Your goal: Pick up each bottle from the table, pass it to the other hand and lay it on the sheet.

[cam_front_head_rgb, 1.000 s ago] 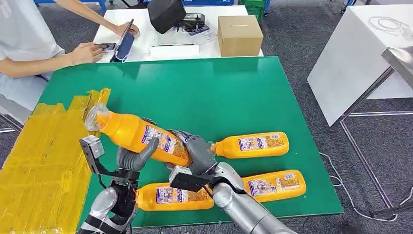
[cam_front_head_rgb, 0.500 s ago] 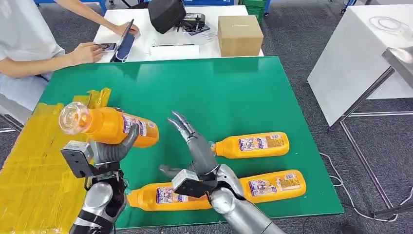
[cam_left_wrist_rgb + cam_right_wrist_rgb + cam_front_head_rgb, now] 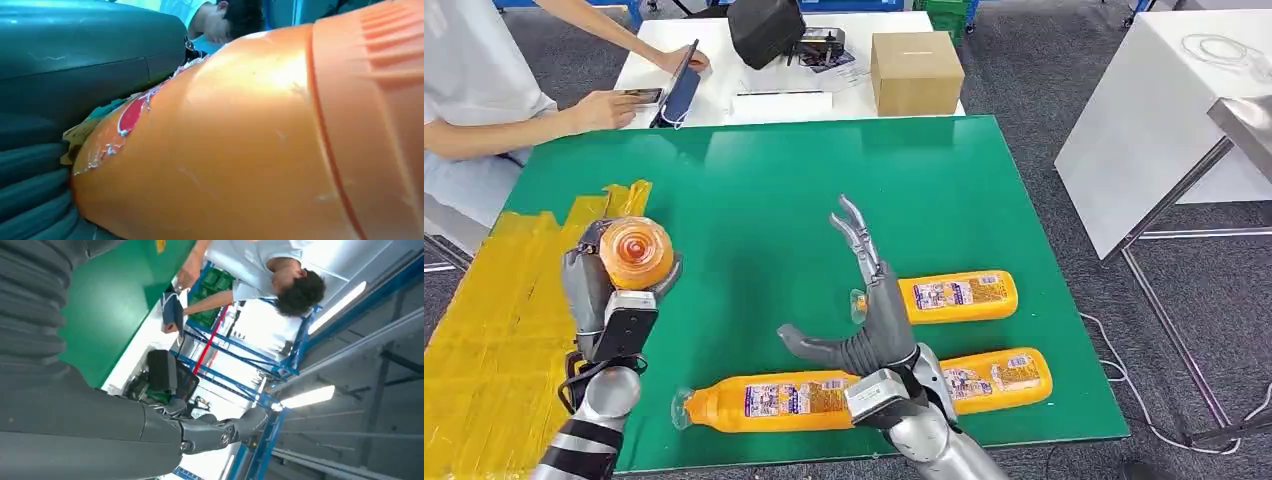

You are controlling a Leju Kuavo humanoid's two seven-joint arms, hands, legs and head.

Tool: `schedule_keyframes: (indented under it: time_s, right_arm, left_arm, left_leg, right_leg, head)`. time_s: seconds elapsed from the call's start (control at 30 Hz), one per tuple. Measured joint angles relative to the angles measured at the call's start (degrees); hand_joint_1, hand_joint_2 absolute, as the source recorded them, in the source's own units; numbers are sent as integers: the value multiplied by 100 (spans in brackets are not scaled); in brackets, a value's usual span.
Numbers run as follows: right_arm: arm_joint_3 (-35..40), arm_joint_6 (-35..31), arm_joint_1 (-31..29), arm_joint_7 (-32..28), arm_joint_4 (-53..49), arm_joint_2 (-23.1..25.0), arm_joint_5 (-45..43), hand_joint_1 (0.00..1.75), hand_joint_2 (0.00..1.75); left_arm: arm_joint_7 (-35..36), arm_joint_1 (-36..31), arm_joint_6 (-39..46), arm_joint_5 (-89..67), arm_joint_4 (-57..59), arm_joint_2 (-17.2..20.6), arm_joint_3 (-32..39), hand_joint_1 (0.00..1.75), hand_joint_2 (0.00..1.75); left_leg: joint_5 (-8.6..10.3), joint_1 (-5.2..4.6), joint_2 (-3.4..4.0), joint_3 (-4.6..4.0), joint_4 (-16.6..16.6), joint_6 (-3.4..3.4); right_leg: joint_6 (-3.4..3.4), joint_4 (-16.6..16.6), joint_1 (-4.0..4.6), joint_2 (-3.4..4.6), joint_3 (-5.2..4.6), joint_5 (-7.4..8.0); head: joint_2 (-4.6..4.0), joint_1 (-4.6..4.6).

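Observation:
My left hand grips an orange bottle above the seam between the yellow sheet and the green table; the bottle's round end faces my head camera. Close up in the left wrist view, the orange bottle lies against my grey fingers. My right hand is open, fingers spread and pointing up, over the table's near middle. Three more orange bottles lie on the green: one beyond that hand, one at the front, one at the front right.
A person sits at the far left, arm reaching onto a white table that carries a cardboard box, a black bag and a phone. Another white table stands to the right.
My left hand has carried the bottle left and turned it end-on toward the camera. My right hand, having released it, has moved right and risen with fingers spread.

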Motion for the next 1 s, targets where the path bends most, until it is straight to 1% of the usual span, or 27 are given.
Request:
schedule_keyframes:
  time_s: [0.07, 0.13, 0.2, 0.23, 0.27, 0.33, 0.4, 0.5, 0.73, 0.9, 1.0]
  right_arm:
    - [-22, -103, 47, -70, -92, -13, 28, 0, 175]
    - [-46, -195, 125, -107, -279, -52, 57, 0, 175]
    - [-70, -267, 194, -114, -470, -98, 96, 0, 175]
    - [-87, -295, 223, -114, -578, -114, 138, 0, 175]
    - [-98, -315, 246, -112, -669, -125, 177, 0, 175]
    - [-131, -328, 294, -94, -861, -157, 232, 0, 175]
    - [-146, -339, 311, -68, -988, -175, 319, 0, 175]
    - [-166, -394, 327, -24, -1084, -190, 457, 0, 175]
    - [-177, -440, 326, 28, -1117, -195, 546, 0, 175]
    - [-181, -437, 330, 63, -1128, -205, 575, 0, 175]
    - [-190, -418, 332, 83, -1128, -208, 586, 0, 175]
  left_arm:
    - [239, -4, 0, -1015, 15, -33, 165, 175, 175]
    - [626, -42, 0, -3112, 69, -55, 548, 175, 175]
    - [1217, -221, 0, -4697, 427, 18, 792, 175, 175]
    - [1551, -326, -15, -5122, 692, 127, 840, 175, 175]
    - [1816, -404, -53, -5208, 910, 221, 861, 175, 175]
    - [2266, -591, -255, -4909, 1372, 448, 853, 175, 175]
    - [2514, -751, -437, -4872, 1752, 641, 824, 175, 175]
    - [2893, -880, -461, -5215, 2195, 931, 739, 175, 175]
    - [2967, -1028, -903, -5252, 2999, 1360, 630, 175, 175]
    - [2892, -1025, -1145, -5127, 3259, 1482, 568, 175, 175]
    - [2689, -1007, -1441, -4858, 3298, 1517, 534, 175, 175]
  left_leg:
    - [0, 0, 0, 0, 0, 0]
    - [0, 0, 0, 0, 0, 0]
    - [0, 0, 0, 0, -1, 0]
    - [0, 1, 2, 0, -1, 0]
    - [0, 3, 10, 3, -1, 0]
    - [2, 5, 13, 8, -1, -3]
    - [3, 7, 11, 7, -2, -4]
    - [3, 7, 11, 6, -3, -5]
    - [3, 3, 9, 3, -3, -4]
    - [3, 2, 7, 3, -2, -4]
    - [3, 3, 8, 3, -2, -4]
  right_leg:
    - [0, 0, 0, 0, 0, 0]
    - [0, 0, 0, 0, -1, 0]
    - [0, 0, 0, 0, 0, 0]
    - [-1, 0, 0, 1, 0, 0]
    - [-2, 0, 1, 8, -3, 1]
    - [-2, 1, 2, 10, -3, 2]
    - [-2, 4, 4, 9, -1, 1]
    - [-2, 5, 4, 9, -1, 1]
    - [-2, 3, 1, 8, -1, 1]
    - [-2, 3, 1, 7, -1, 1]
    - [-2, 3, 2, 7, 0, 1]
  head:
    - [0, 0]
    - [0, 0]
    - [0, 2]
    - [0, 0]
    - [0, 0]
    - [0, -2]
    - [0, 0]
    - [0, 2]
    - [0, 2]
    - [0, 2]
    - [0, 0]
